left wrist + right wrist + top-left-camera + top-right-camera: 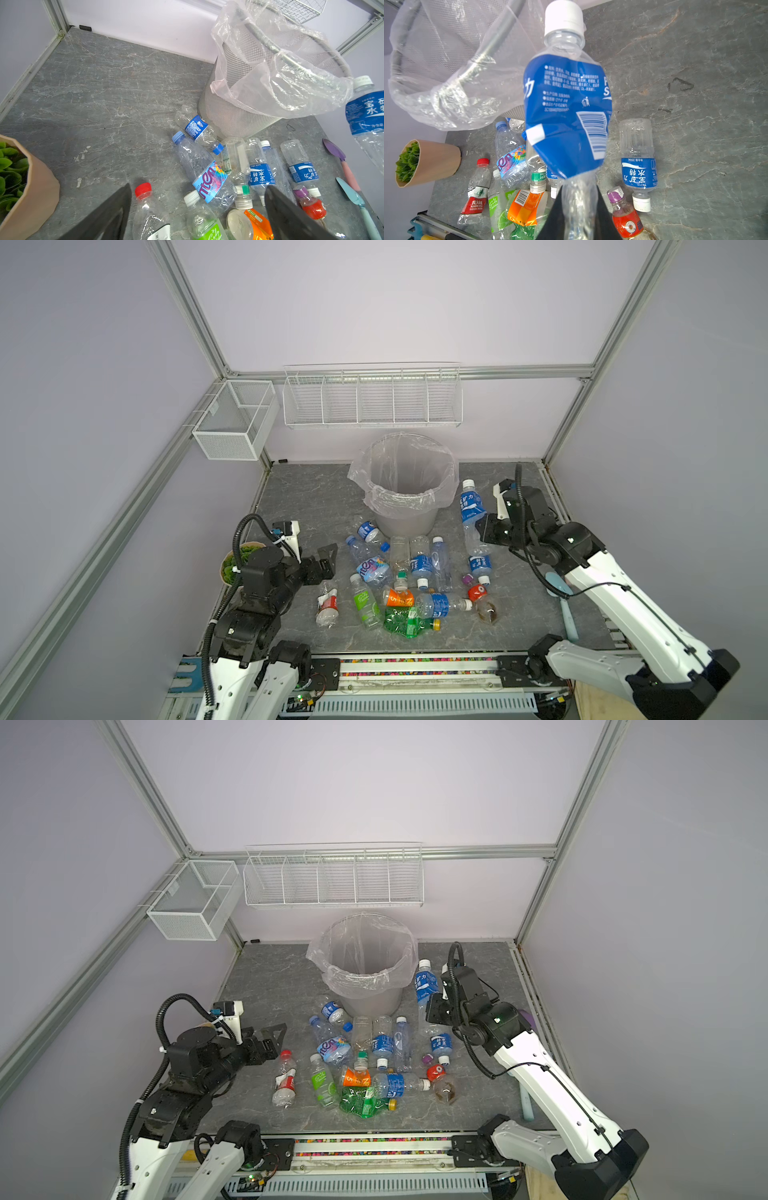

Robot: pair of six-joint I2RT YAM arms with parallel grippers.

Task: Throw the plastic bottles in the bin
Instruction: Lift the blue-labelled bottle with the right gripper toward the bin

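Here the right fingers (604, 216) are clenched on the clear lower end of a crushed blue-labelled bottle (566, 116). They hold it cap-up off the worktop (299, 497), just beside the bag-covered rim of the bin (401, 524), on its right in both top views. The left fingers (108, 216) are spread wide and empty, near a red-capped bottle (145, 207). The other bottles (376, 568) lie scattered on the worktop in front of the bin, the nearest right at its base.

About fifteen plastic bottles (420, 558), one bin (404, 523), two wire baskets (372, 400), two spoons (353, 194), one potted plant (37, 187)
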